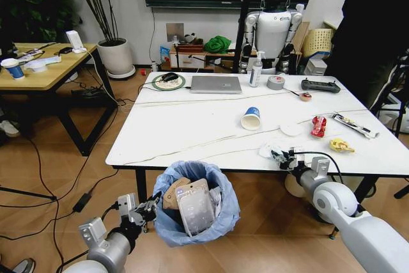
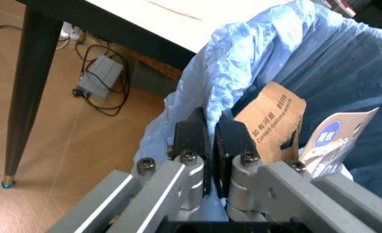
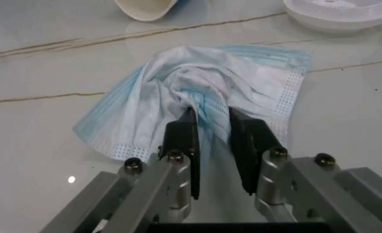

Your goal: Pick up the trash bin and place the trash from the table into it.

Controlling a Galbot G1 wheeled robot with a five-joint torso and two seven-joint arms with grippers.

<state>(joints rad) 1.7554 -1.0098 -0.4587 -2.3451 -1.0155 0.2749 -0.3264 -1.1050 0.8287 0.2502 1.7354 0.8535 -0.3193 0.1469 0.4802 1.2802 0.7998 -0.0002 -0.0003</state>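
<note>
While left fingers (image 2: 212, 138) pinch the trash bin (image 1: 195, 222) rim | right fingers (image 3: 212, 131) pinch face mask (image 3: 198, 104)

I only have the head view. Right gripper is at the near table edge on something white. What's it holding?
Observer: A crumpled light-blue face mask; the right gripper is pinching its middle on the table.
Operator: And the left, is it actually on the bin?
Observer: Yes, the left gripper is clamped on the bag-lined rim of the trash bin.
Operator: What's next to that grip point inside?
Observer: A brown cardboard piece with printed text, right beside the gripper.
</note>
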